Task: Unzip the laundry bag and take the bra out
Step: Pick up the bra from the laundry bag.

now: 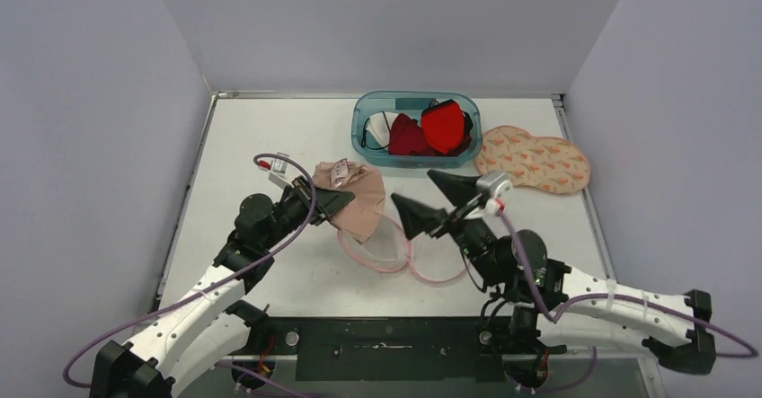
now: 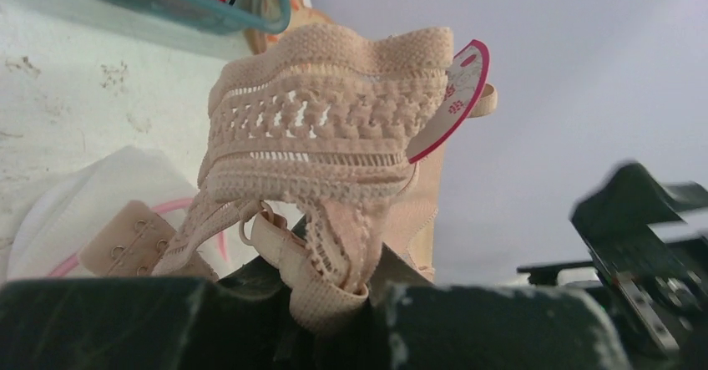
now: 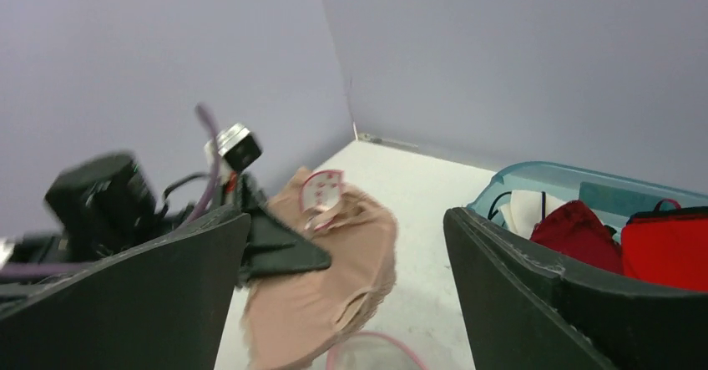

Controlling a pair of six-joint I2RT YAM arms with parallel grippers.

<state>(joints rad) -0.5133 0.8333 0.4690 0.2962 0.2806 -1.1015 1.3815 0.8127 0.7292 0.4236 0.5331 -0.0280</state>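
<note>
— Where is the bra [image 1: 359, 198] now?

— The left gripper [image 1: 331, 202] has it. Its fingers are closed on a strap and a piece of lace, and the beige cups with the pink tag [image 2: 451, 94] hang free above the table.

— And the laundry bag [image 1: 385, 247]?

— It lies open and flat on the table, at about five o'clock from the bra. The bra's lower edge is over the bag's pink rim; I cannot tell if they touch.

— What does the right gripper [image 1: 411, 185] do?

— It holds nothing. Its two fingers are spread wide, at three o'clock from the bra and near it.

— What is behind?

— A blue bin [image 1: 363, 134] with red clothes at twelve o'clock, and a patterned pouch [image 1: 536, 160] just beside it, at two o'clock.
</note>
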